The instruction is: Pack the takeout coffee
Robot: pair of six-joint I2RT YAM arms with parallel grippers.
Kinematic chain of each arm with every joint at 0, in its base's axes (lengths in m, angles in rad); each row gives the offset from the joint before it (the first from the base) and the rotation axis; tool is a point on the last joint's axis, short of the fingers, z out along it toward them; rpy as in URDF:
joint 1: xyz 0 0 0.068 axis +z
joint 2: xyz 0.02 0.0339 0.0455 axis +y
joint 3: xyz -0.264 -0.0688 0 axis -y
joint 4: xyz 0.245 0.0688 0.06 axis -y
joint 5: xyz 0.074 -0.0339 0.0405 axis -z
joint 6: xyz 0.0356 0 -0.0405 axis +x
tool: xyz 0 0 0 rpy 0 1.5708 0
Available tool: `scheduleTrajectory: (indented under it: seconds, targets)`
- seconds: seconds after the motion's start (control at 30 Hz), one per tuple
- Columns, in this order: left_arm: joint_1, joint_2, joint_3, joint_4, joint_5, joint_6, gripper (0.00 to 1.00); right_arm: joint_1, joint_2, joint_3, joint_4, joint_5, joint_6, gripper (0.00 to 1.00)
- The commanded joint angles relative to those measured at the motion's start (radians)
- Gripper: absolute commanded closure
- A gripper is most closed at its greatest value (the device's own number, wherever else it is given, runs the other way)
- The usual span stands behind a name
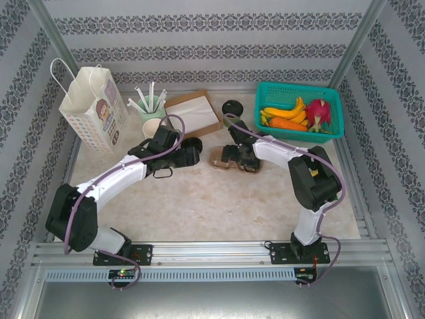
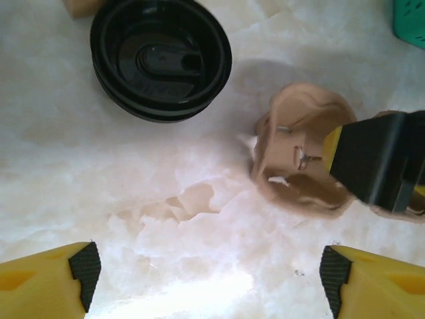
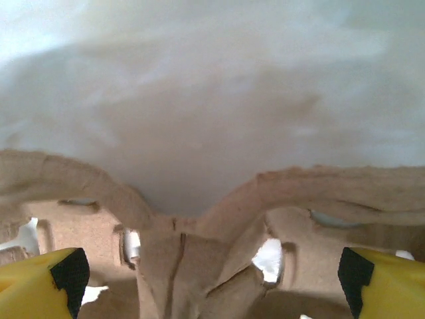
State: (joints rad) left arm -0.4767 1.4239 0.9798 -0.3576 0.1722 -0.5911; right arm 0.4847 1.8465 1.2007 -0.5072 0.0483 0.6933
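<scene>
Not packed yet. Takeout coffee parked at table rear near basket, outside carrier. Left gripper spread wide, nothing held. Right gripper spread wide, carrier straddled, not clamped. Seating in carrier judged still outstanding.

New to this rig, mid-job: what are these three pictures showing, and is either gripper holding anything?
Two robot arms work at a table. One picture looks down from above and behind them; the other two come from cameras on each wrist. The left gripper is open and empty, near a round black plastic lid. The right gripper is open over a brown moulded-pulp cup carrier, apparently not clamping it. The black-lidded olive-green paper cup stands farther back, beside a teal plastic basket of fruit.
</scene>
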Motion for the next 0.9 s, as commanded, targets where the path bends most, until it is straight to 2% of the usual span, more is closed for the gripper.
scheduleTrajectory:
  seconds: [0.0,0.27,0.47,0.7,0.87]
  targets:
    - [0.004,-0.061,-0.036,0.047,-0.07,0.012,0.01,-0.035,-0.044,-0.025,-0.052,0.085,-0.024,0.02]
    - [0.048,-0.155,-0.08,0.037,-0.165,-0.065,0.0,-0.135,-0.047,-0.031,-0.06,0.159,-0.041,0.02]
    - [0.117,-0.24,-0.073,-0.01,-0.156,-0.093,0.0,-0.204,-0.05,-0.033,-0.079,0.194,-0.062,0.02]
    - [0.207,-0.263,0.038,-0.159,-0.125,-0.083,0.0,-0.272,-0.085,-0.078,-0.093,0.228,-0.064,0.02]
    - [0.258,-0.237,0.132,-0.266,-0.125,-0.072,0.0,-0.29,-0.126,-0.101,-0.08,0.205,-0.061,0.02]
